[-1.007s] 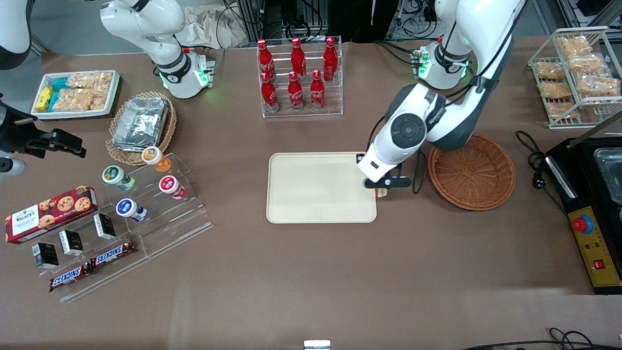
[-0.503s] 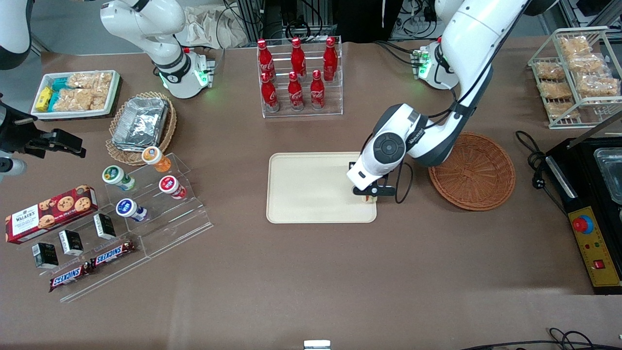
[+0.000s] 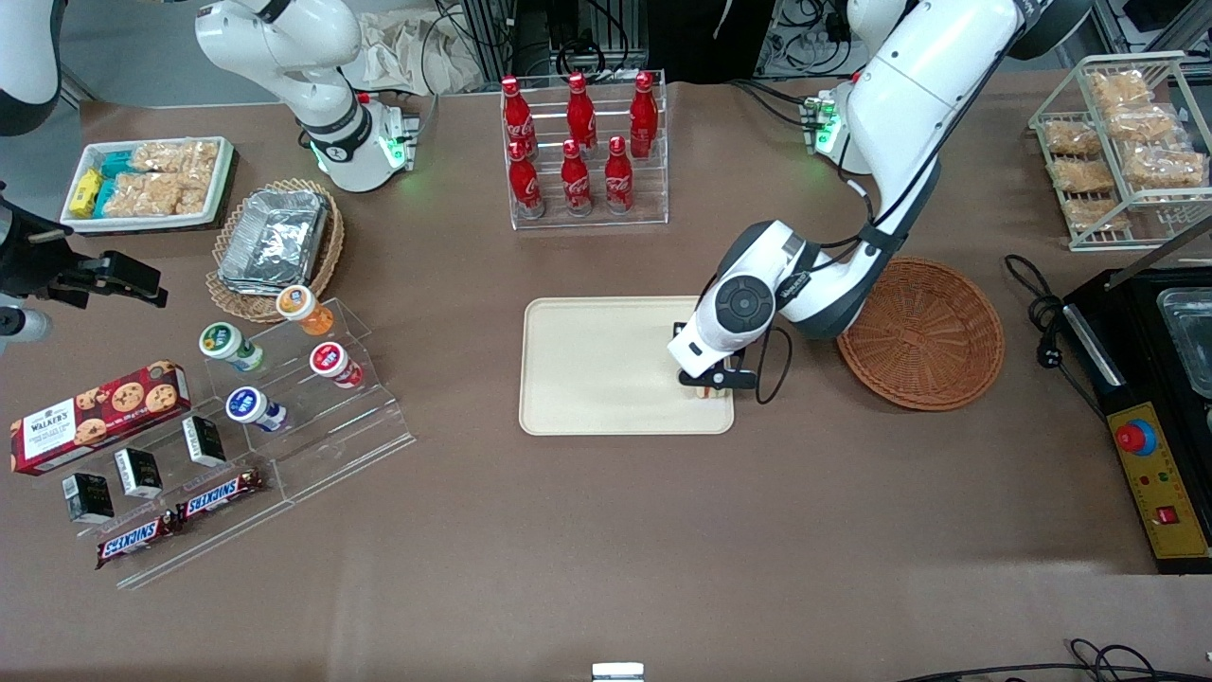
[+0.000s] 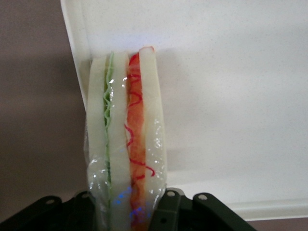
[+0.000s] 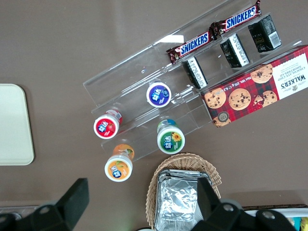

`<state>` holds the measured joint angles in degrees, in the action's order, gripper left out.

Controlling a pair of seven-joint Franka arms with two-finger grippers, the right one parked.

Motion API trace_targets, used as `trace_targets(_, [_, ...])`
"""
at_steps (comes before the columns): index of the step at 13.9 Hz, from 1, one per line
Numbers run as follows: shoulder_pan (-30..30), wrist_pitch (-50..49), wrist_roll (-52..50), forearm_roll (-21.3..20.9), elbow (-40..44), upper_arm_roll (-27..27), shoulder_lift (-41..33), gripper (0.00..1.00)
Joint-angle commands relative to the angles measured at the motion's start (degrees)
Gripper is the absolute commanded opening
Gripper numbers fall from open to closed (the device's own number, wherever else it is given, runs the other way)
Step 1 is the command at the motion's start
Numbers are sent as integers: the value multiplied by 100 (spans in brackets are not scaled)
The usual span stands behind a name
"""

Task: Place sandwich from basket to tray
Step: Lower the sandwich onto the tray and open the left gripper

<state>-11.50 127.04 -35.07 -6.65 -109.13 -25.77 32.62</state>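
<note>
White-bread sandwich (image 4: 126, 139) in gripper (image 3: 705, 386) fingers (image 4: 166, 211) above tray (image 3: 606, 369).

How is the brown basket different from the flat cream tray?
The basket is round, woven and reddish-brown; the tray is rectangular, smooth and cream. The basket has nothing in it; over the tray's corner nearest the basket, the gripper holds the sandwich. The basket lies toward the working arm's end; the tray sits mid-table. Both are shallow and rest on the brown table.
</note>
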Motion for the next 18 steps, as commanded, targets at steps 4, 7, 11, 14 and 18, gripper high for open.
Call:
trace_targets(4, [-36, -48, -105, -162, 155, 11, -10, 100])
trace_targets(7, [25, -407, -26, -144, 190, 11, -483, 100])
trace_targets(11, [201, -1348, 298, -48, 427, 11, -1020, 100])
trace_targets(14, [578, -1971, 887, -30, 383, 11, -1468, 100])
trace_targets(18, [1158, -2525, 1773, -47, 331, 29, -1995, 100])
